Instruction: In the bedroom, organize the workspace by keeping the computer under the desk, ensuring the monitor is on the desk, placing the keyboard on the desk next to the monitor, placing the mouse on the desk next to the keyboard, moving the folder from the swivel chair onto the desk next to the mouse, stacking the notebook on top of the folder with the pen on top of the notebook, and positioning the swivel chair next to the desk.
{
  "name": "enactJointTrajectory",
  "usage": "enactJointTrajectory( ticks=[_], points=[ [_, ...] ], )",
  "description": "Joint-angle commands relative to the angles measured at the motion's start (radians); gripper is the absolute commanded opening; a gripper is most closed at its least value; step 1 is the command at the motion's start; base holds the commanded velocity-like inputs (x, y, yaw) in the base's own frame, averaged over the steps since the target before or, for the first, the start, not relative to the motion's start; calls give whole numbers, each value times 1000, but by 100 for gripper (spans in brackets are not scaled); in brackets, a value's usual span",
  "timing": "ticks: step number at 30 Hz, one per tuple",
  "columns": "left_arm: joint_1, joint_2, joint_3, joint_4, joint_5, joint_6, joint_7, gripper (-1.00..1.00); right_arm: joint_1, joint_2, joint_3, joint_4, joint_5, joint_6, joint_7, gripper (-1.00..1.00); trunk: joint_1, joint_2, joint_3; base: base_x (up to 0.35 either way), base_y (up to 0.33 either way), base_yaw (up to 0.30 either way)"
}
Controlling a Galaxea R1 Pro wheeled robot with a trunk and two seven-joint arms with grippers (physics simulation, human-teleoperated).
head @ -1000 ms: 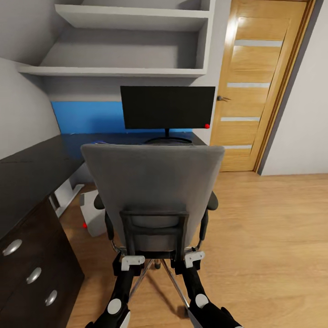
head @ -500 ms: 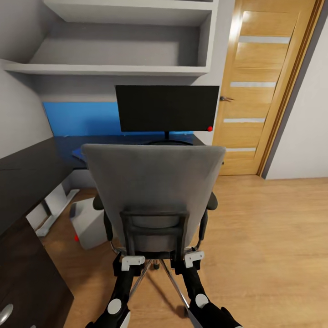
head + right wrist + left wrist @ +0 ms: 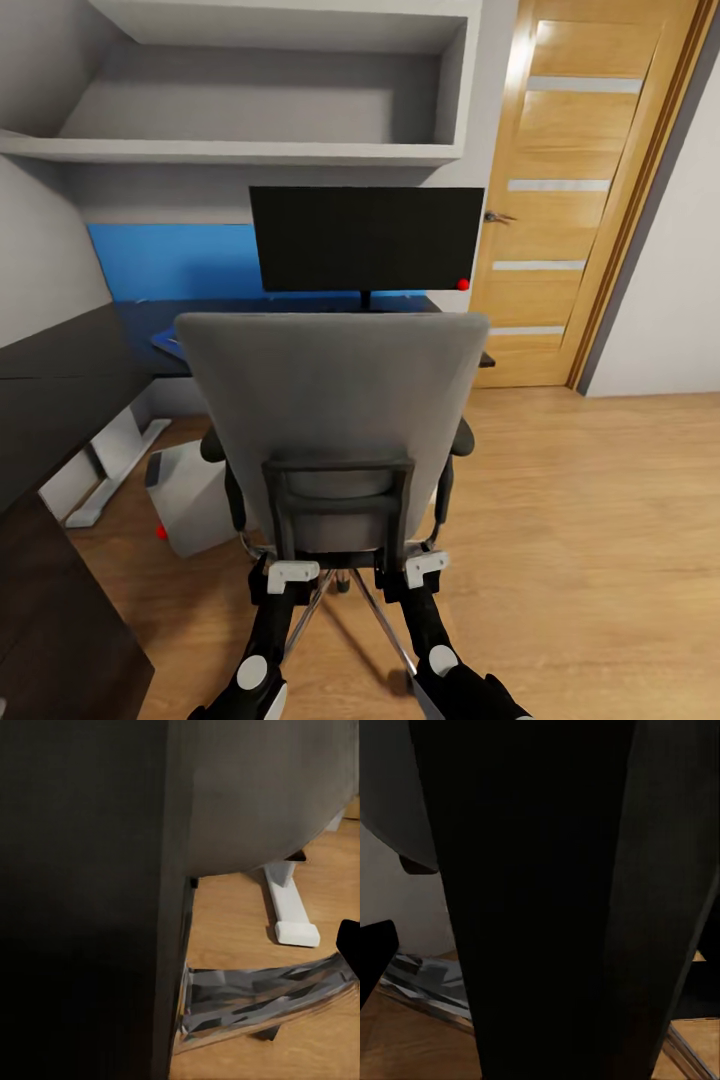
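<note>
The grey swivel chair [image 3: 330, 420] stands right in front of me, its back turned to me. My left gripper [image 3: 292, 577] and right gripper [image 3: 425, 568] are each open against the black frame at the bottom of the backrest; that frame [image 3: 547, 907] looms dark and close in both wrist views. Beyond the chair, the black monitor [image 3: 366, 238] stands on the glossy black desk [image 3: 60, 365]. The silver computer [image 3: 190, 495] sits on the floor under the desk. A blue folder edge [image 3: 166, 343] peeks out on the desk beside the backrest. Keyboard, mouse, notebook and pen are hidden.
Grey wall shelves [image 3: 250, 150] hang above the desk. An oak door [image 3: 590, 190] is at the right, with open wood floor [image 3: 580, 520] before it. A white desk support [image 3: 100, 470] stands left of the computer. The chair's chrome base [image 3: 262, 1001] spreads low.
The view has moved forward and rightward with the chair held fixed in it. The desk's drawers have slid out at the left, and the monitor looks slightly nearer.
</note>
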Motion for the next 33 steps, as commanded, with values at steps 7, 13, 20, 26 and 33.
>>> enactJointTrajectory(
  ticks=[7, 13, 20, 26, 33],
  points=[
    [-1, 2, -3, 1, 0, -2, 9, 100, -1, -1, 8, 1, -10, -4, -6, 100, 0, 0, -1, -81, 0, 0],
    [-1, 2, -3, 0, 0, -2, 9, 100, -1, -1, 8, 1, -10, -4, -6, 100, 0, 0, -1, -317, 0, 0],
    [-1, 2, -2, 1, 0, -1, 9, 100, -1, -1, 8, 1, -10, -4, -6, 100, 0, 0, -1, -335, 0, 0],
    [-1, 2, -2, 1, 1, -1, 9, 100, -1, -1, 8, 1, -10, -4, -6, 100, 0, 0, -1, -336, -11, 0],
    [-1, 1, 0, 1, 3, 1, 10, 100, -1, -2, 8, 1, -10, -4, -6, 100, -8, 14, 5, -336, -112, 0]
  ],
)
